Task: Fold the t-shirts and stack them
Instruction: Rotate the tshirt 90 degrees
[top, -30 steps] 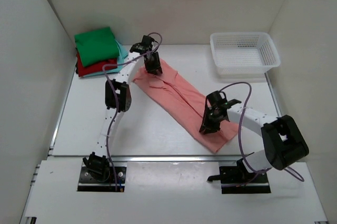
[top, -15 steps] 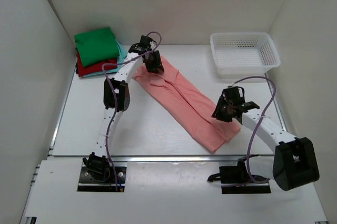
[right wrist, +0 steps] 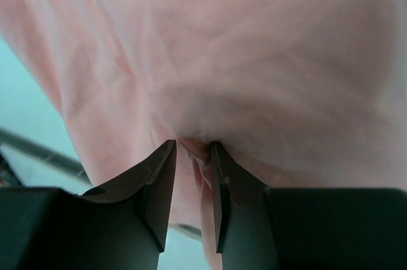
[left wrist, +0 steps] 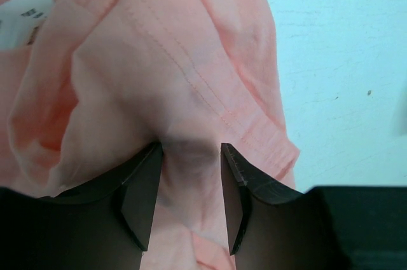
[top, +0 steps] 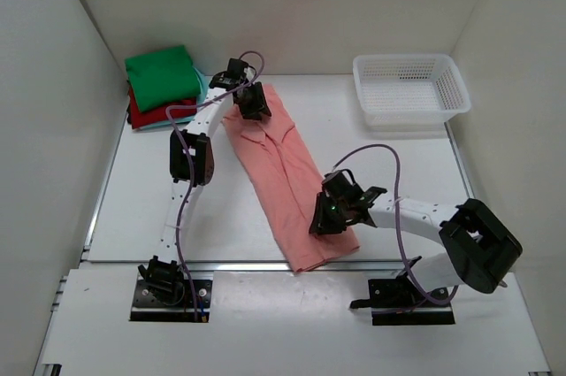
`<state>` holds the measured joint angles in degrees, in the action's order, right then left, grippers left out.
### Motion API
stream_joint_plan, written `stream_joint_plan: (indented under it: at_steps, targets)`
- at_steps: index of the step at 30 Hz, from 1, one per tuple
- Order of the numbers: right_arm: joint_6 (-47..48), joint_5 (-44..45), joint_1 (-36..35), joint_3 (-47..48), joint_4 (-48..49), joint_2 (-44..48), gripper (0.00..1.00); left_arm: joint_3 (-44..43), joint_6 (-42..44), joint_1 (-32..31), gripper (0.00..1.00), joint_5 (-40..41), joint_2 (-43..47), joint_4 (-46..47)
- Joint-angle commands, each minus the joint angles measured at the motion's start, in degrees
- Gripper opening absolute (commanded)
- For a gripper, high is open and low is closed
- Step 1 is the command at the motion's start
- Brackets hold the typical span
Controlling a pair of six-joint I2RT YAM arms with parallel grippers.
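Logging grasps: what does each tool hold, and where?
Neither holds anything; both are part open on the salmon-pink t-shirt: left tool at its far end, right tool on its right edge by the near end.

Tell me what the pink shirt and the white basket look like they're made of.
The pink shirt looks like soft matte cloth, probably cotton knit: it wrinkles and shows stitched hems. The basket is likely rigid white plastic, with thin walls pierced in a regular mesh.

Lab: white-walled robot table
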<state>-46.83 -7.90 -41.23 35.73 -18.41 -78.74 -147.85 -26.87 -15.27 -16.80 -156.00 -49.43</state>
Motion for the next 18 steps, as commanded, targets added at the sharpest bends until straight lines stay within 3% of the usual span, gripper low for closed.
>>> stream_joint_plan:
  at_steps: [1, 6, 10, 18]
  targets:
    - [-2.66, -4.83, -4.72, -2.41, 4.60, -3.43, 0.27, 0.54, 0.95, 1.64, 0.54, -0.33, -1.14, 2.04]
    - [1.56, -10.36, -7.72, 0.91, 13.91, -9.06, 0.26, -0.86, -0.37, 1.20, 0.53, -7.72, -2.38, 8.73]
    - [6.39, -12.49, -8.43, 5.57, 14.55, -15.29, 0.25, -0.42, -0.63, 0.68, 0.56, -11.67, -2.38, 13.99]
    - [14.39, -13.99, -7.28, 16.12, 12.01, -21.89, 0.26, -0.69, -0.98, 0.85, 0.60, -9.75, -1.59, 18.13]
